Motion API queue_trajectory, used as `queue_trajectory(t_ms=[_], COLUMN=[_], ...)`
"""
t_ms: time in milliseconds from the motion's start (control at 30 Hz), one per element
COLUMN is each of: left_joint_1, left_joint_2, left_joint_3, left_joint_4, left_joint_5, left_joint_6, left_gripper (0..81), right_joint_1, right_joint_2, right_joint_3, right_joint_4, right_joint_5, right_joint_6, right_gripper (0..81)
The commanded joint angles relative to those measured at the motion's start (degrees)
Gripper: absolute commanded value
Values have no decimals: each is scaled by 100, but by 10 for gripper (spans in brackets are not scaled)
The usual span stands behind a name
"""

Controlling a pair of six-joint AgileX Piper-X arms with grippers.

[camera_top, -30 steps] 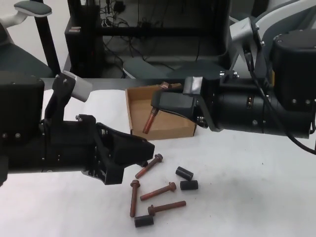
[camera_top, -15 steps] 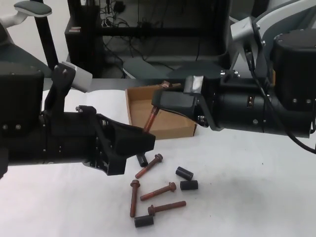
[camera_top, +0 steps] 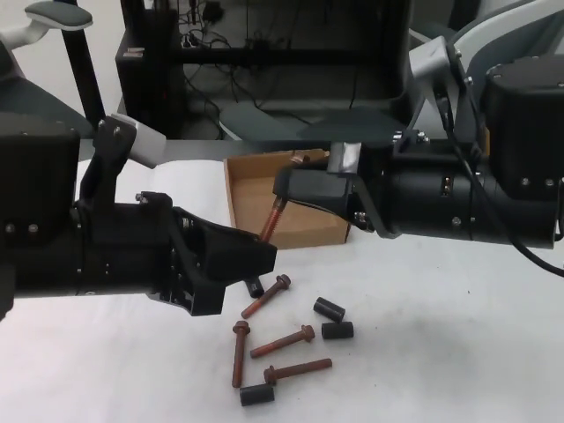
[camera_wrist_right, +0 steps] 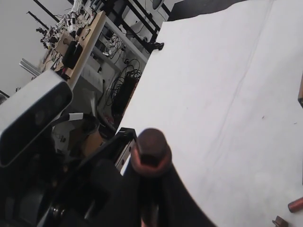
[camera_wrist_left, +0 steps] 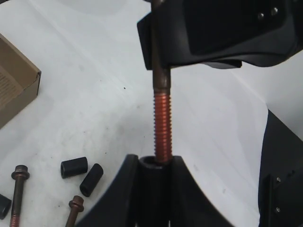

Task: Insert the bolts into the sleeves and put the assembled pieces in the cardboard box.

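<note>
Across the white bench (camera_top: 458, 335), at the far side: open-topped cardboard box (camera_top: 308, 233). Nearer, raised above the bench: left gripper (camera_top: 260, 256), fingers clamped on a black sleeve (camera_wrist_left: 152, 179), open end turned toward the other arm. Opposite: right gripper (camera_top: 284, 187), fingers pinched on the head end of a bolt (camera_wrist_left: 162, 118). Slants down and meets the sleeve's mouth with its threaded tip. Below, on the bench: four loose bolts (camera_top: 282, 341) and four loose sleeves (camera_top: 330, 309), scattered close together.
</note>
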Motion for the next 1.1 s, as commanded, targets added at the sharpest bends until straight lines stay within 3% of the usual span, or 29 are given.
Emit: queue_trajectory(t_ms=[0,1067], left_joint_1=[-14,-14], left_joint_2=[-51,-51], left_joint_3=[-99,-106], left_joint_4=[-131,-422], left_joint_5=[-14,108], left_joint_6=[-1,-330], left_gripper=[17,17], right_joint_1=[-17,-17], right_joint_2=[-12,-12], right_joint_3=[-48,-48], right_joint_4=[100,138], right_joint_5=[-80,-225], right_joint_6=[-67,-141], right_gripper=[6,6])
